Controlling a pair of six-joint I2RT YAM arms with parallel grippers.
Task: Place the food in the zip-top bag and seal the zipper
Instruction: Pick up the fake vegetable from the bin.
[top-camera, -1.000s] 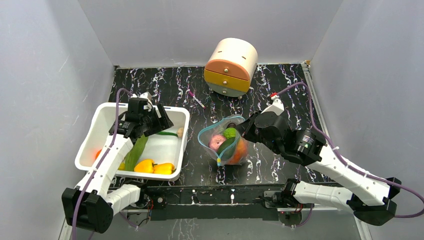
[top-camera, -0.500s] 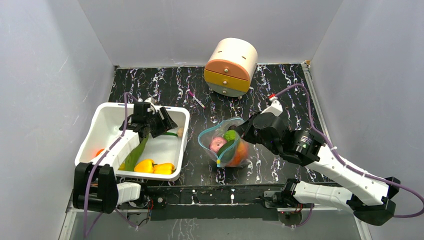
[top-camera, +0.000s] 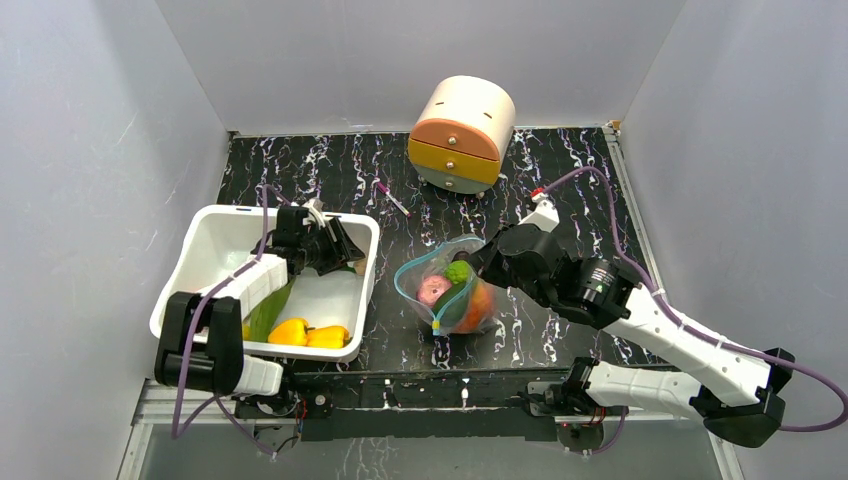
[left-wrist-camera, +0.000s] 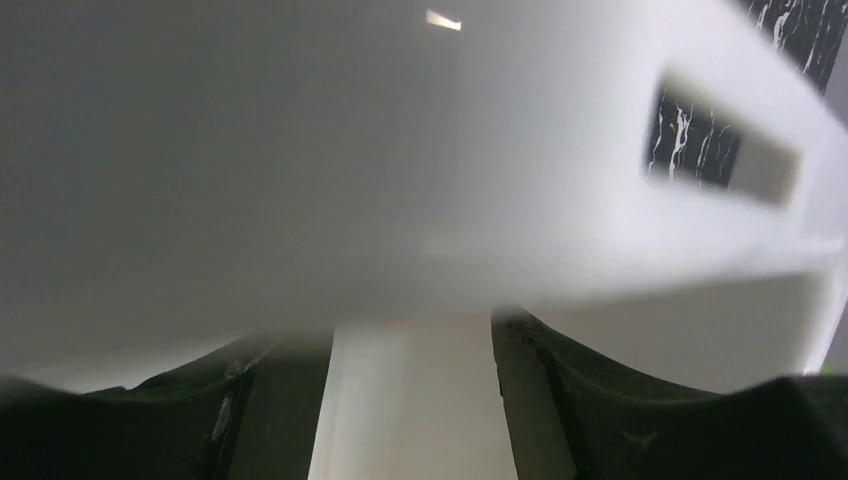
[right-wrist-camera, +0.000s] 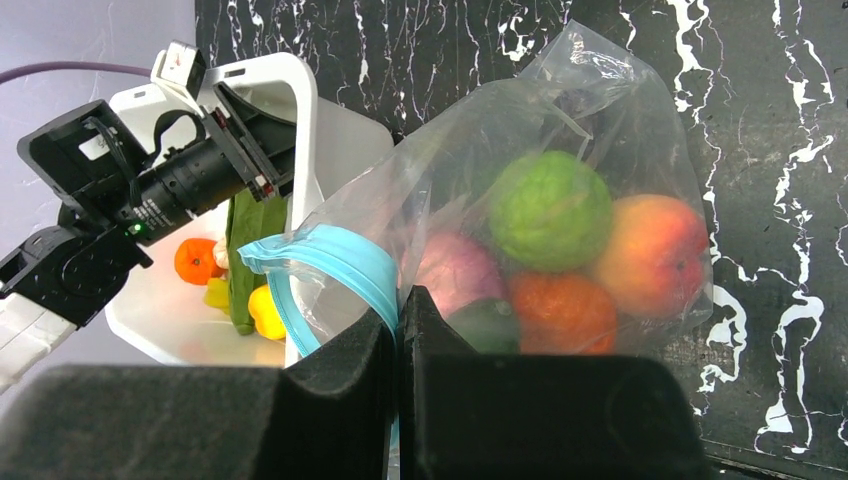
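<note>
**Room tight in the white tub (top-camera: 215, 213), wide on the table (top-camera: 560, 180)**

The right gripper (right-wrist-camera: 398, 300) has its fingers pressed together on the mouth edge of the zip-top bag (right-wrist-camera: 610, 110), where the blue-green zipper (right-wrist-camera: 335, 250) curves in. The bag sits on the table just right of the tub's right wall, with only a narrow strip of marble between them. Its mouth gapes toward the tub.

Food inside the bag: a green round fruit (right-wrist-camera: 550, 210), a red-pink fruit (right-wrist-camera: 655, 250) and an orange fruit (right-wrist-camera: 565, 310).

The left gripper (top-camera: 340, 252) is low inside the tub near its far right corner, jaws spread. The white wall and its handle slot (left-wrist-camera: 725, 150) fill the wrist view; I cannot tell whether it touches anything.

Also in the tub are a long green leaf (top-camera: 268, 310) and yellow peppers (top-camera: 290, 332) along the near wall. The drawer unit (top-camera: 460, 133) and a pen (top-camera: 392, 198) lie well apart from the bag, at the far side.
</note>
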